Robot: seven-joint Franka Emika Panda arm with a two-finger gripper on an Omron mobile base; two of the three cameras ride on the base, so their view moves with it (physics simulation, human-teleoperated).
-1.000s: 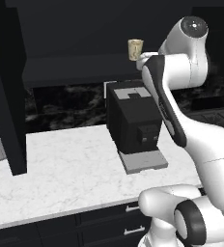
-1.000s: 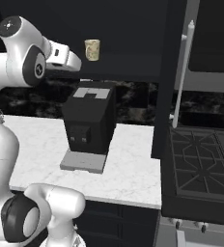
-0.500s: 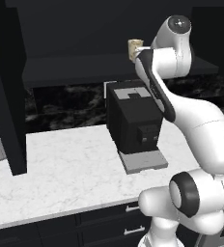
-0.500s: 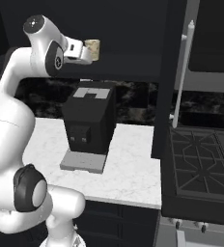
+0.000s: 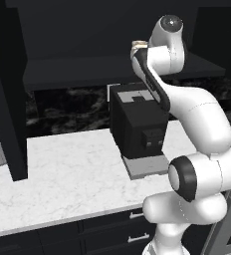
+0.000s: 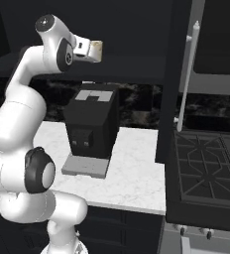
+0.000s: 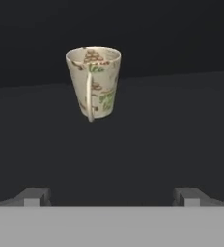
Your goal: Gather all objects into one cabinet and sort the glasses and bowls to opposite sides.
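Cream tumbler [image 7: 93, 82] on cabinet shelf [image 7: 147, 140], ahead of wide-apart jaws

Base views flank arm; hand view faces shelf [image 7: 181, 120] close.

I see a cream cup [image 7: 93, 82] with little brown and green marks and a pale handle. The shelf [image 7: 133, 144] under it is dark grey. My arm [image 5: 187, 114] is white with dark joints. The coffee machine [image 5: 137, 127] is black on a grey tray. The counter [image 5: 72, 174] is white with grey veins. The cabinet door [image 6: 174, 74] is black with a silver bar [image 6: 188, 74].
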